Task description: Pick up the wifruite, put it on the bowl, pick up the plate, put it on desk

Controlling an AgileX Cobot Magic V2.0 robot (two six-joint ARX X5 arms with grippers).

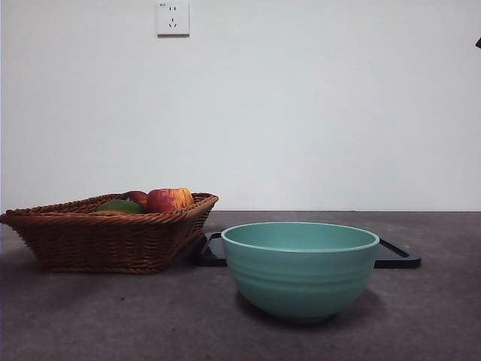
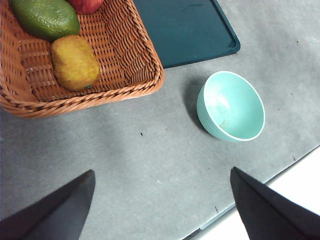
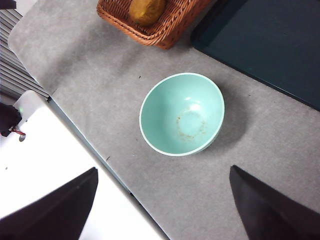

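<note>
The teal-green bowl [image 1: 301, 267] stands empty on the dark grey desk [image 1: 113, 316]; it also shows in the left wrist view [image 2: 231, 106] and the right wrist view [image 3: 181, 114]. A brown wicker basket [image 1: 105, 233] to its left holds a red apple [image 1: 169, 199], a green fruit [image 2: 46, 17] and a yellow-brown fruit [image 2: 75, 62]. My left gripper [image 2: 160, 205] is open and empty, high above the desk near the basket and bowl. My right gripper [image 3: 162, 205] is open and empty, high above the bowl. No plate is in view.
A flat black tray [image 1: 394, 256] lies behind the bowl, next to the basket; it shows in the left wrist view [image 2: 185, 30] and right wrist view [image 3: 270, 45]. The desk's front edge [image 3: 95, 150] meets a white surface. A wall socket [image 1: 172, 18] is high on the wall.
</note>
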